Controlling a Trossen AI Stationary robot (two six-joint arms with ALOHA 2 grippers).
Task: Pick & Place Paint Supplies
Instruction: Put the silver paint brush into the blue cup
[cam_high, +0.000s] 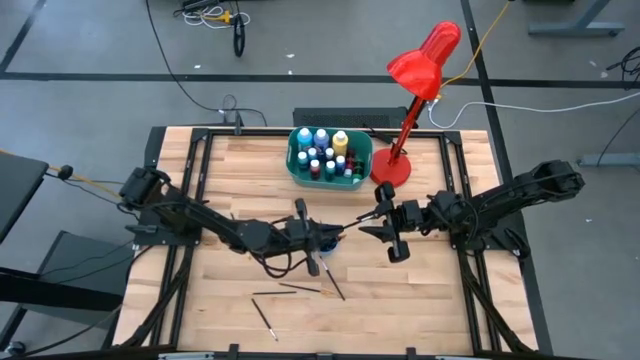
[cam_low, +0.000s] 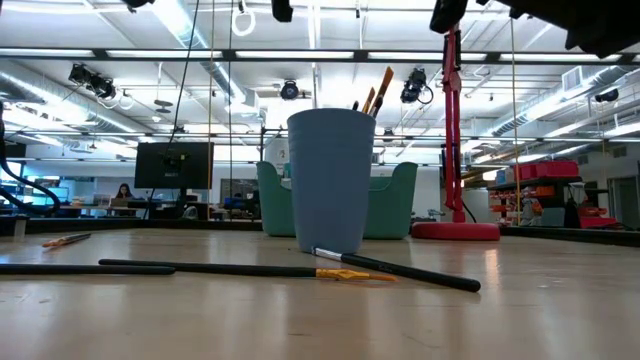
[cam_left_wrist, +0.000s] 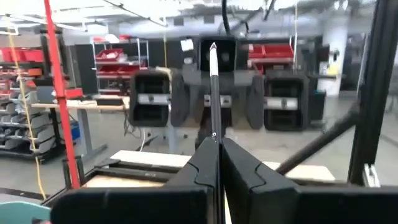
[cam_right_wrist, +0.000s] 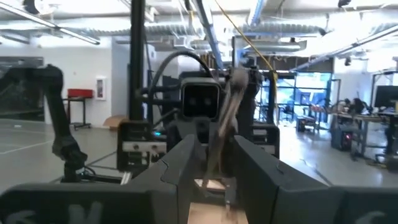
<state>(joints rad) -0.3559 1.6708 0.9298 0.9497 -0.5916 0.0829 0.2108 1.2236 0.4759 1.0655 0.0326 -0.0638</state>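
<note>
Tub (cam_high: 296, 168) at table (cam_high: 480, 300) rear, lamp (cam_high: 392, 168) right of it; cup (cam_low: 330, 180) before tub; brushes (cam_low: 395, 269) before cup.

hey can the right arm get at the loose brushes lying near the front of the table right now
Probably not yet. The right gripper is part open around a brush, so it has no free grip. The way itself looks open: the loose brushes lie on bare table, the cup right beside one of them.

2 arms (cam_high: 200, 222); 1 tub (cam_high: 298, 165); 1 lamp (cam_high: 420, 70); 1 cup (cam_low: 330, 180); 4 loose brushes (cam_high: 325, 275).
</note>
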